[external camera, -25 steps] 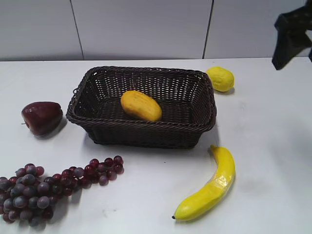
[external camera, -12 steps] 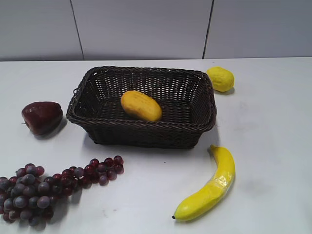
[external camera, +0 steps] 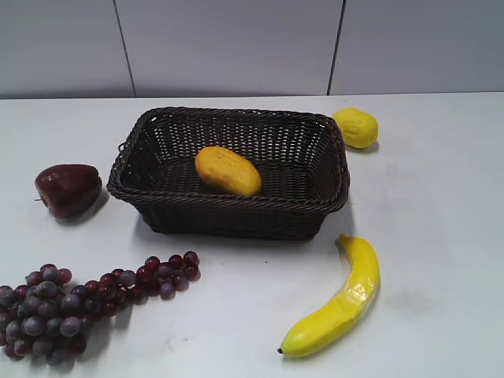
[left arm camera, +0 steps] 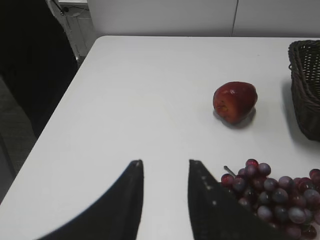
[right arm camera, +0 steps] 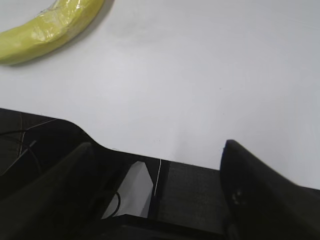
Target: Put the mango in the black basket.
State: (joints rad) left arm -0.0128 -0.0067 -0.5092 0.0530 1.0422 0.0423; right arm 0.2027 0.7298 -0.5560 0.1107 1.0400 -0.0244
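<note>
The orange-yellow mango [external camera: 227, 170] lies inside the black basket [external camera: 315, 206], near its middle. The basket's left corner also shows in the left wrist view [left arm camera: 305, 90]. Neither gripper shows in the exterior view. My left gripper [left arm camera: 165, 167] is open and empty, above the bare table to the left of the grapes [left arm camera: 272, 195]. My right gripper [right arm camera: 157, 150] is open and empty, over the table's near edge, with the banana [right arm camera: 45, 27] at the upper left of its view.
A dark red apple [external camera: 68, 189] lies left of the basket and shows in the left wrist view [left arm camera: 234, 101]. Purple grapes [external camera: 71, 303] lie front left. A banana [external camera: 339, 303] lies front right. A lemon [external camera: 356, 127] sits behind the basket's right corner.
The right arm, seen at the top right one second ago, has left the exterior view. The mango and the other fruit have not moved.
</note>
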